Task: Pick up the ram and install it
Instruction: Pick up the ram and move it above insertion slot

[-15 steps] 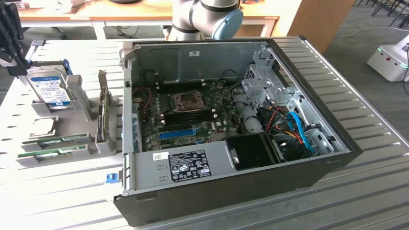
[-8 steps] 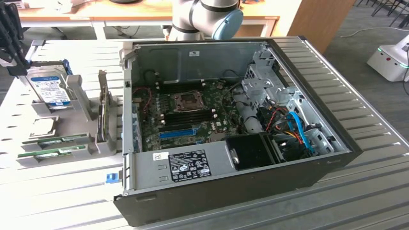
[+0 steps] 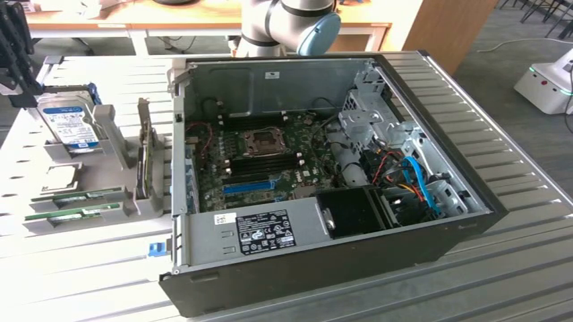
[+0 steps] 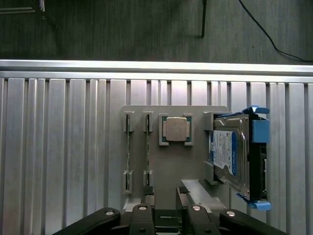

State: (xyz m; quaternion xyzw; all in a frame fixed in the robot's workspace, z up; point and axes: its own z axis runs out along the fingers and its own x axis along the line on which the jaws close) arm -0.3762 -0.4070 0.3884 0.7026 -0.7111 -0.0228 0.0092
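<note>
Hovering over the near edge of the grey holder (image 4: 171, 166) on the slatted surface (image 4: 58, 147), my hand (image 4: 166, 193) is open and empty, its jaws spread with nothing between them. The ram (image 4: 147, 149) stands on edge in its clips (image 4: 148, 122) close by, a thin green line seen from above. A second stick (image 4: 128, 149) sits just beside it in matching clips.

That closeness is my first worry. I judge that a jaw coming down off-line could land between the two sticks and knock the neighbour. It could also press on the thin top edge rather than the flat sides. A skewed grip could let the ram twist in the clips and jam.

Further along the holder sit a square processor (image 4: 176, 129) and a hard drive (image 4: 227, 156) with blue rails. A careless sweep of my open jaws could clip either.

Farthest off, in the exterior view, the open computer case (image 3: 430, 221) lies on the same surface. Its motherboard (image 3: 268, 154) is crowded by cables (image 3: 417, 181) and a metal cage (image 3: 358, 114). A tilted stick carried in there risks snagging, or missing the narrow slot.
</note>
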